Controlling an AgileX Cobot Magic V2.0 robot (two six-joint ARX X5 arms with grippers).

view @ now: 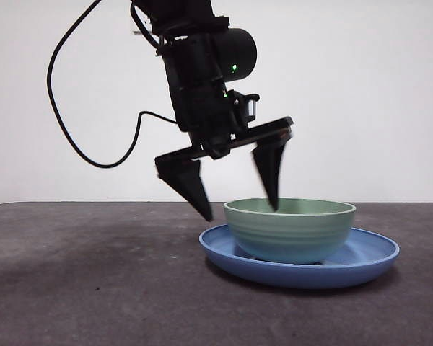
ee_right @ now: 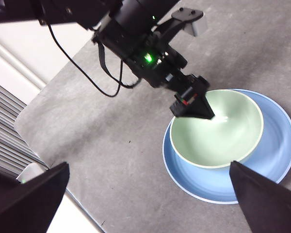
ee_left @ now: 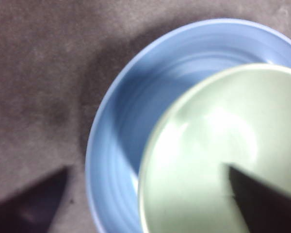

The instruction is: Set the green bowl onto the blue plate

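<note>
The left gripper stands wide open astride the rim of the green bowl, which sits on the blue plate at lower right of frame. Risk: a sideways exit could snag the rim and tip the bowl.

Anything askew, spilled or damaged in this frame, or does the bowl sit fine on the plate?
Nothing stands out. The green bowl sits upright on the blue plate, off-centre toward one side of it. The left gripper is open, one jaw inside the bowl's rim and one outside. No spill or damage shows.
</note>
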